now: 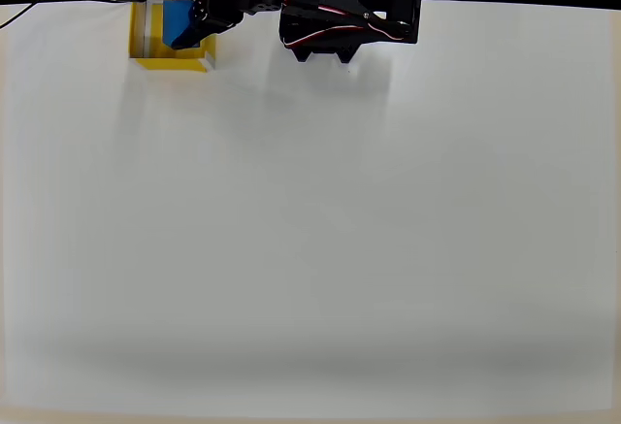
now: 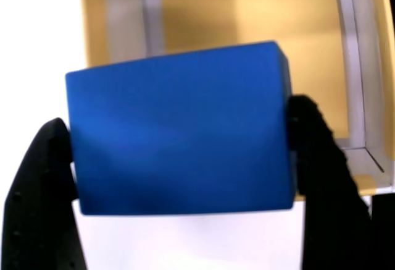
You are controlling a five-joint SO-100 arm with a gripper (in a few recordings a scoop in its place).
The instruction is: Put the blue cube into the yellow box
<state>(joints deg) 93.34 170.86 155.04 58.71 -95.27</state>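
Gripper (image 2: 179, 134) fingers (image 2: 37, 196) are clamped on the two ends of the blue cube (image 2: 179, 131), holding it over the yellow box (image 2: 247, 10). From overhead, the black arm (image 1: 330, 7) reaches left along the far edge of the white table (image 1: 310, 249), with the cube (image 1: 178, 21) above the open box (image 1: 146, 41).

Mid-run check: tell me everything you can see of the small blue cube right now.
The small bright-blue cube is a solid matte block, slightly wider than tall in the wrist view, with plain unmarked faces and crisp edges. The black two-finger gripper clamps it, one finger on each side face. It is held over the square open-topped yellow box near the top-left of the white table in the overhead view. It does not touch the box floor.
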